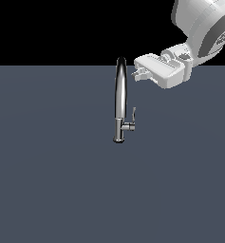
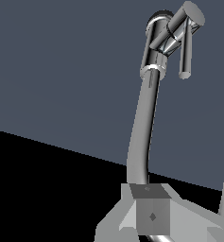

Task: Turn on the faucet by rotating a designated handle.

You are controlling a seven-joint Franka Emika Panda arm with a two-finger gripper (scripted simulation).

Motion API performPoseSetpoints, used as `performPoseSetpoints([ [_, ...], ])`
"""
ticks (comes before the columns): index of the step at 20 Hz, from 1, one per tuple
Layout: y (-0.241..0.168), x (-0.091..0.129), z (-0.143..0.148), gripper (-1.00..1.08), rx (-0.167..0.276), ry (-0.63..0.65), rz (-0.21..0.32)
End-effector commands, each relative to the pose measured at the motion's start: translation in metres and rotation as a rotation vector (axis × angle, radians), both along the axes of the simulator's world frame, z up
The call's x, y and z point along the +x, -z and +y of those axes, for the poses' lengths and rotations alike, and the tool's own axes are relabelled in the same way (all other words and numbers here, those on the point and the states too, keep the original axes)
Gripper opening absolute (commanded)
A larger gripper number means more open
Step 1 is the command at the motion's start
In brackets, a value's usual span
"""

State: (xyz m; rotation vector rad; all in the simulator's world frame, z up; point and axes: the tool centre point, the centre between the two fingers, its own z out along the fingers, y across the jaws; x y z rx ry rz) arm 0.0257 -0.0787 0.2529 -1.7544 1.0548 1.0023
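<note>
The chrome faucet (image 1: 120, 97) stands upright in the middle of the exterior view, its arched spout rising from a short base. The handle (image 1: 133, 118) is a thin lever standing up from a short stub on the base's side, toward the exterior view's right. My gripper (image 1: 136, 73) is closed and empty. It hovers beside the top of the spout on the exterior view's right, well above the handle and touching nothing. In the wrist view the faucet (image 2: 144, 123) runs away from my gripper (image 2: 189, 203) to the handle (image 2: 186, 49). One fingertip (image 2: 150, 210) partly covers the spout's arch.
The faucet stands on a flat dark grey-blue surface (image 1: 52, 180) with black background behind it. The white arm links (image 1: 201, 28) fill the upper corner at the exterior view's right.
</note>
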Motion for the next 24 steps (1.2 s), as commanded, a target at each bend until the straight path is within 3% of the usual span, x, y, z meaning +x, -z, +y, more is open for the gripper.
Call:
performPoseSetpoints([
  [1,0.022,0.007,-0.004,-1.0,0.059,0.058,0.053],
  [7,0.071,0.017,-0.007,-1.0,0.181,0.181,0.165],
  [13,0.106,0.02,-0.006,-1.0,0.268,0.27,0.246],
  [18,0.123,0.02,-0.003,-1.0,0.308,0.311,0.283],
  [24,0.126,0.02,-0.002,-1.0,0.315,0.317,0.289],
])
